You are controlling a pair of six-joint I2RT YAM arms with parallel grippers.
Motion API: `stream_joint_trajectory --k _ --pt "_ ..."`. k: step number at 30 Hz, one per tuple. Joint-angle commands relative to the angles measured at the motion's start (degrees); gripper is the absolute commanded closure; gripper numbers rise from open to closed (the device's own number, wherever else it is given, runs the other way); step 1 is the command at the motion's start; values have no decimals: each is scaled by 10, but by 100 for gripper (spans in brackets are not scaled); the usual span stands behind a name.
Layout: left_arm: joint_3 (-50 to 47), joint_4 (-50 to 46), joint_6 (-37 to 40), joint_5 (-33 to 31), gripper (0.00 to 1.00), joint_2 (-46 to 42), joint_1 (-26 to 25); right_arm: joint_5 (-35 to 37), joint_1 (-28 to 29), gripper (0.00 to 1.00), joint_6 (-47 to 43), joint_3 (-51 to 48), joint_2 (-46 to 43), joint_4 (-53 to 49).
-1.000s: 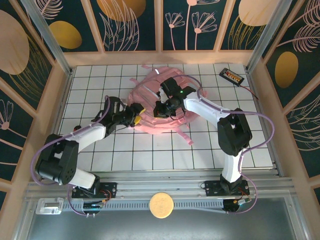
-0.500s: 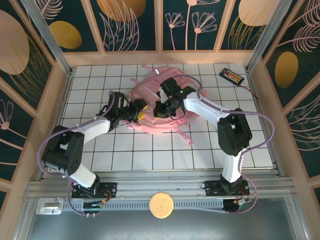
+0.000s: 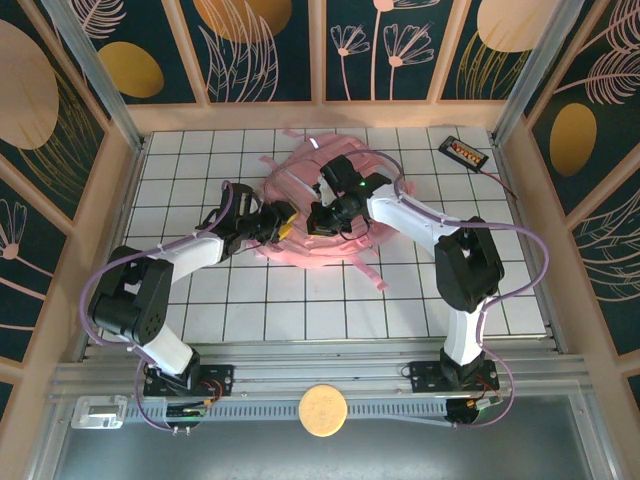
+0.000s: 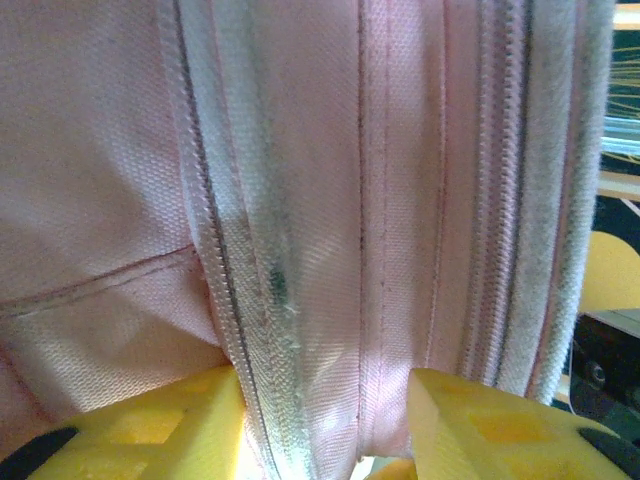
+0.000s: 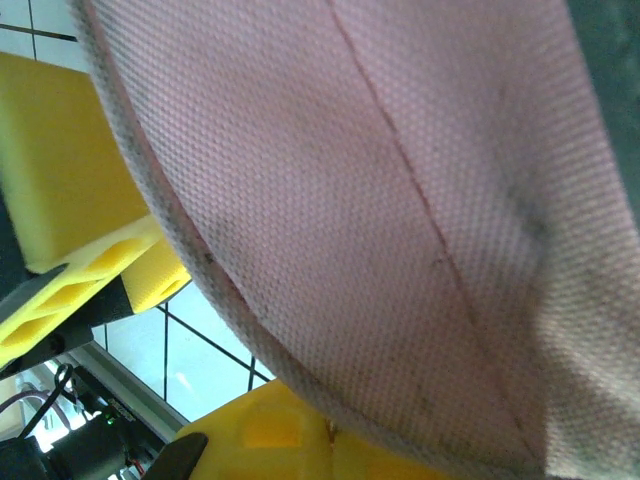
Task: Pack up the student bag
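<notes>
The student bag (image 3: 325, 180), large and pale pink, lies at the back middle of the white tiled table (image 3: 300, 310). At the bag's left edge my left gripper (image 3: 283, 224) has a fold of pink fabric with a zip (image 4: 300, 250) bunched between its yellow fingers (image 4: 150, 430), and they are still closing on it. My right gripper (image 3: 322, 215) sits on the bag's middle. Its yellow fingers (image 5: 280, 440) meet at the bag's trimmed rim (image 5: 250, 310), and the cloth spreads up from them. The left gripper's yellow fingers (image 5: 60, 200) show beyond that rim.
A black device with orange parts (image 3: 465, 151) lies at the back right corner. Pink straps (image 3: 368, 272) trail from the bag toward the front. A round tan disc (image 3: 322, 410) rests on the front rail. Wooden walls enclose the table.
My left arm has moved slightly right at the bag's left edge, and its jaws have narrowed onto the fabric. The right arm and the bag have stayed put.
</notes>
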Motion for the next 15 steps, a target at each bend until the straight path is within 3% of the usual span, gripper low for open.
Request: stream_joint_trajectory --k 1,11,15 --pt "14 19 -1 12 61 9 -5 15 2 100 5 2 -10 26" --pt "13 34 -8 10 99 11 -5 16 2 100 1 2 -8 26" --pt "10 37 -9 5 100 9 -5 15 1 100 -5 5 -3 23"
